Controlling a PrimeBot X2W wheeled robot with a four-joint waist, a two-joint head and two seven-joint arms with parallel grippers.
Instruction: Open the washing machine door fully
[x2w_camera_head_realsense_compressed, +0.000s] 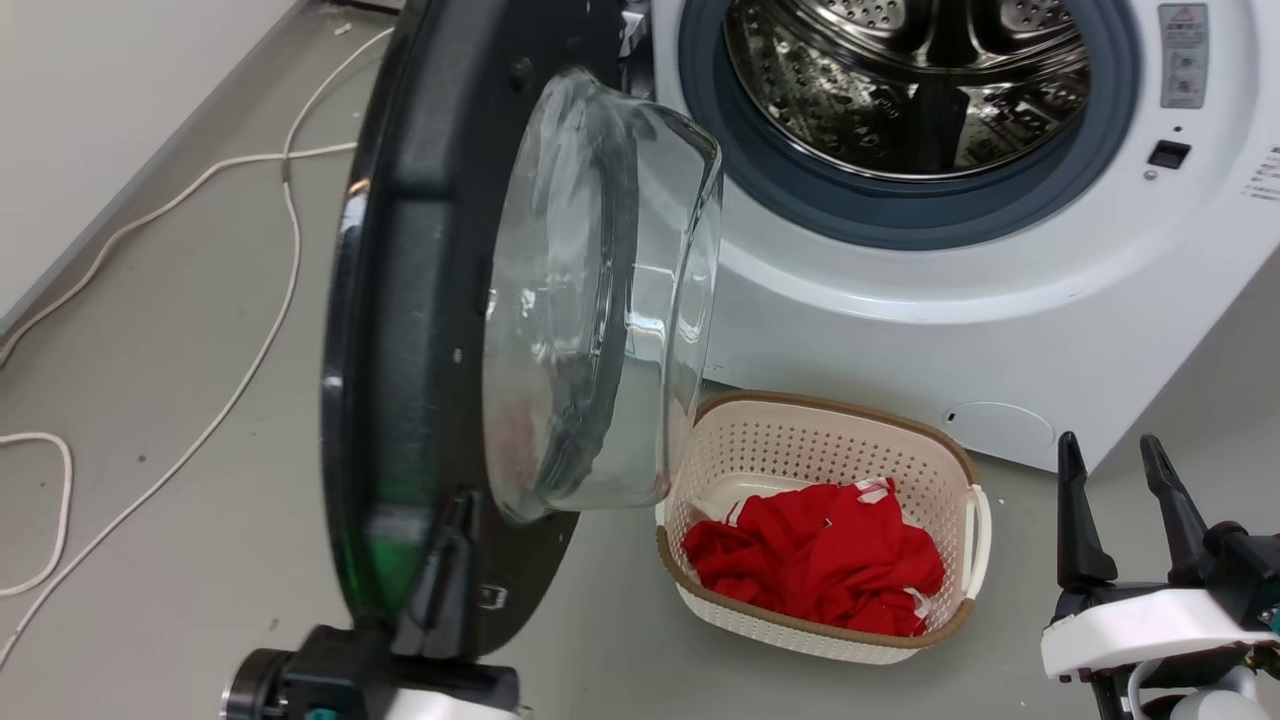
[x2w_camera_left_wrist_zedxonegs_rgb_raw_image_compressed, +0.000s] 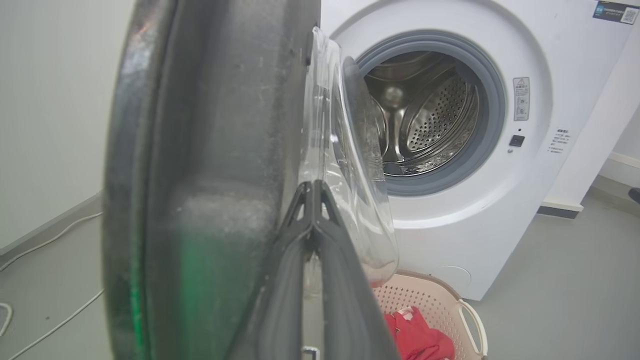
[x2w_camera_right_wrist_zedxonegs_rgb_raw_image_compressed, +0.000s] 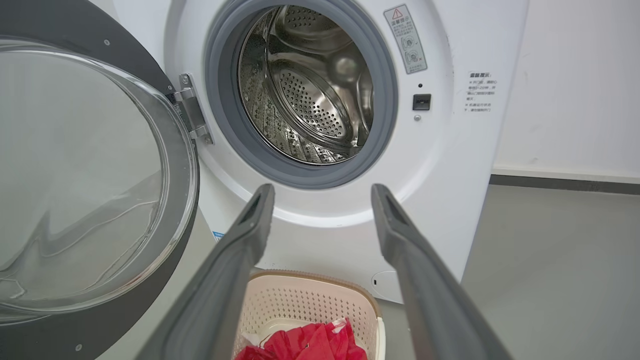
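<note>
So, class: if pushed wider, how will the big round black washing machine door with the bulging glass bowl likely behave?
The round black washing machine door probably swings rigidly about its metal hinge rather than flexing. Its thick glass bowl suggests weight, so it may keep drifting once moving. The shut fingers of the left gripper could slide on that glossy face.
</note>
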